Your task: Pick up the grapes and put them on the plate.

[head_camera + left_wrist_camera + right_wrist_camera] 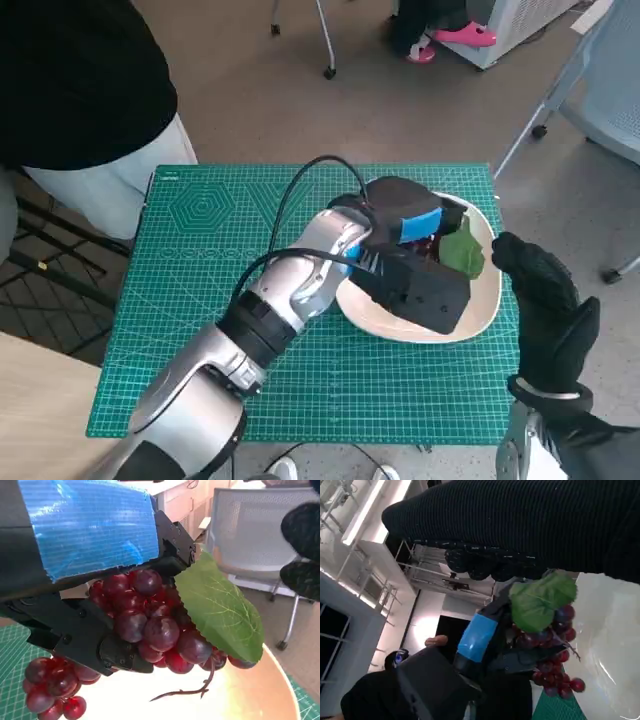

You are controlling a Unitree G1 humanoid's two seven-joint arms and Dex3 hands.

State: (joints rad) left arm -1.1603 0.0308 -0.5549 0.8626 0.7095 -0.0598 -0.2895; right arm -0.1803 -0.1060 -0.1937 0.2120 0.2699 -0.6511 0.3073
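One grape bunch (pixel 150 625), dark red, one green leaf (pixel 220 610) attached. Left hand (pixel 405 235) clamped on bunch, holding it over one cream plate (pixel 480 310); lowest grapes near plate surface, contact unclear. Right hand (pixel 545 290) beside plate rim, holding nothing, fingers apart. One green cutting mat (pixel 200 260) under plate.

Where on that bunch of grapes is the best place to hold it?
Around the thick upper part of the grapes, probably from the side, as the left hand grips them now. There the fruit is packed tight, while the lower end hangs loose over the plate and the leaf is flimsy.
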